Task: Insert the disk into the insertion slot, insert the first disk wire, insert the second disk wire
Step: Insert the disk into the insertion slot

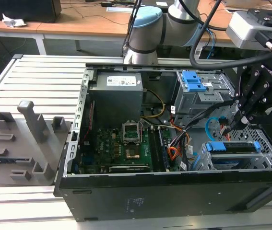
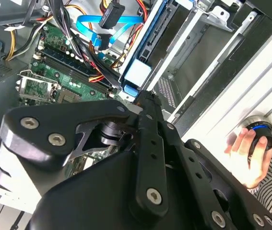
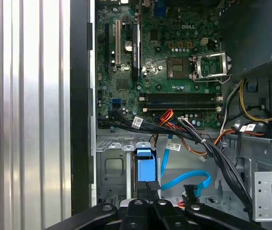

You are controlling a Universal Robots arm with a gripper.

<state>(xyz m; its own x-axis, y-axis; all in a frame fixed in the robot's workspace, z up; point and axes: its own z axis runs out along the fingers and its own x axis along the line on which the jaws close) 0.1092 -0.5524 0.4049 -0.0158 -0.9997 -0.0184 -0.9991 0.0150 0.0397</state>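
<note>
First wrist view shows closed, empty claw (image 3: 153, 188) at blue edge of disk (image 3: 145, 168) inside insertion slot (image 3: 110, 165).

Arm (image 1: 147, 26) reaches from the exterior view's top and bends over to its right, gripper (image 1: 235, 122) hanging low at the end, angled down toward that view's left — fingers (image 2: 147, 143) pinched together, tips touching in both wrist views.
</note>
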